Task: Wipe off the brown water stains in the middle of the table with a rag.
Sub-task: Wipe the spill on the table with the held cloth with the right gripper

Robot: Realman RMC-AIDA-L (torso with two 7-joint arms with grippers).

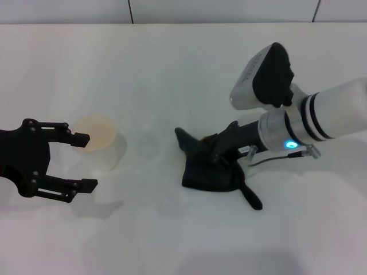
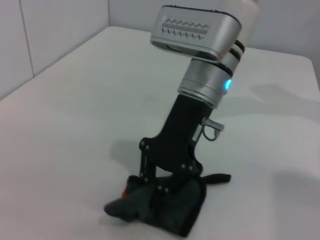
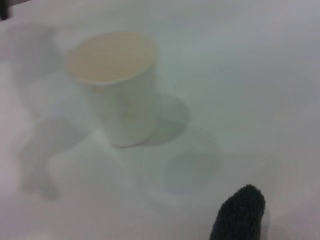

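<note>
1 gripper working: right gripper pinched rag flat mid-table over stain; left gripper spread, parked near cup, left edge.

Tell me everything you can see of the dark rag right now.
The dark charcoal, near-black soft cloth rag lies bunched on the plain white tabletop, right of the white paper cup and apart from it. One pointed corner sticks out toward the cup, and a narrow tail trails off the opposite side. The right claw presses down into it. In the left wrist view a small orange-brown spot shows at its edge.
</note>
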